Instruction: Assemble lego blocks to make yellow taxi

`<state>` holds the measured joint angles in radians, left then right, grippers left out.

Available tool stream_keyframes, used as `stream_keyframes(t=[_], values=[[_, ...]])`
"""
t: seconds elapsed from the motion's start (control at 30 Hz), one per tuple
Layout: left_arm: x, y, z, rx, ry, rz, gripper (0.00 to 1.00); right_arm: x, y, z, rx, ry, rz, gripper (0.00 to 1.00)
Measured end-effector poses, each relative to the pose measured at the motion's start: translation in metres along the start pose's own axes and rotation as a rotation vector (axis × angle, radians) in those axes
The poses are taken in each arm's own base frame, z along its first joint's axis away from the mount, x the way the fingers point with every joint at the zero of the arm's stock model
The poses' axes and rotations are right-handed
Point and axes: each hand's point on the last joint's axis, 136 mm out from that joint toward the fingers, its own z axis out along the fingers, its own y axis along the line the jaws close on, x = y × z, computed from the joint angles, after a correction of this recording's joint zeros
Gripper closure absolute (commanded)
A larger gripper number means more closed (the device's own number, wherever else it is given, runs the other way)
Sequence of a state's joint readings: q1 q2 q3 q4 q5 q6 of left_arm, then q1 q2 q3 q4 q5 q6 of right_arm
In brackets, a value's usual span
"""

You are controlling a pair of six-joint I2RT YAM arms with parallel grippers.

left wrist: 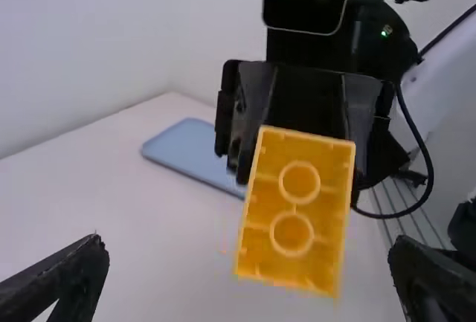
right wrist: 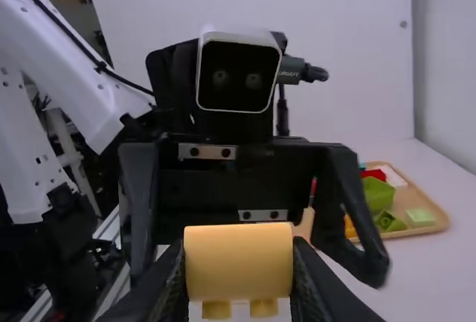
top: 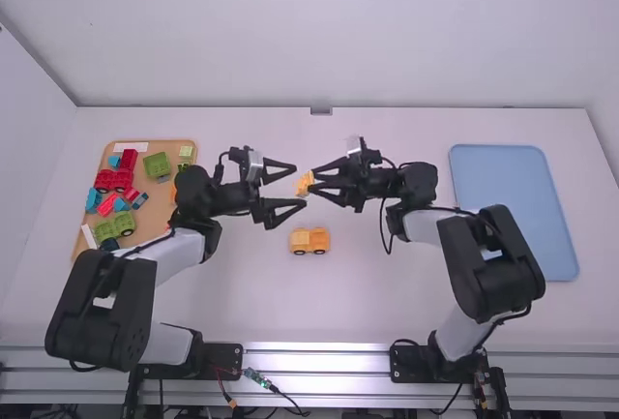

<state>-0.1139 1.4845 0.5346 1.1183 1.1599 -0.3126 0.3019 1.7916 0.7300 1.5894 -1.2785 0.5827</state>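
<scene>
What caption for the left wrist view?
Right arm's tool holding a yellow block, its hollow, two-ringed side facing the camera, blue tray behind.

We see a blue tray (top: 513,208) lying flat toward the right of the white table (top: 387,317). Over at the left we have a wooden tray (top: 153,208) holding red toy vehicles (top: 112,180), a green block (top: 157,165) near its far edge, a small pale green block (top: 186,151) just beside that, and blue blocks (top: 94,199) among the rest. Behind the table we see a plain wall (top: 319,32); along its near edge, metal rails (top: 319,359).
</scene>
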Motion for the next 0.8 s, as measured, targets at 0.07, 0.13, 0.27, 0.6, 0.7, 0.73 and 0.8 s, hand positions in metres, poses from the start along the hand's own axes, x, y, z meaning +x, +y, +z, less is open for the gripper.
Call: stream_keyframes(t=[0.07, 0.13, 0.27, 0.6, 0.7, 0.73, 0.8], values=[[0.004, 0.002, -0.002, -0.004, 0.011, -0.011, 0.01, 0.003, -0.009, -0.006, 0.031, 0.005, 0.027, 0.82], [0.009, 0.004, -0.003, -0.012, 0.024, -0.036, 0.01, 0.008, -0.020, -0.012, 0.066, 0.017, 0.077, 0.84], [0.017, 0.006, -0.003, -0.017, 0.047, -0.048, 0.01, 0.023, -0.050, -0.022, 0.166, 0.050, 0.191, 0.86], [0.034, 0.034, -0.015, -0.148, 0.091, -0.135, 0.01, 0.093, -0.099, -0.046, 0.487, 0.368, 0.501, 0.94], [0.032, 0.041, -0.017, -0.179, 0.092, -0.113, 0.01, 0.116, -0.094, -0.056, 0.601, 0.605, 0.532, 0.92], [0.032, 0.042, -0.017, -0.182, 0.092, -0.104, 0.01, 0.120, -0.090, -0.059, 0.627, 0.673, 0.536, 0.91], [0.031, 0.042, -0.017, -0.182, 0.091, -0.087, 0.01, 0.125, -0.082, -0.068, 0.680, 0.826, 0.520, 0.82]])
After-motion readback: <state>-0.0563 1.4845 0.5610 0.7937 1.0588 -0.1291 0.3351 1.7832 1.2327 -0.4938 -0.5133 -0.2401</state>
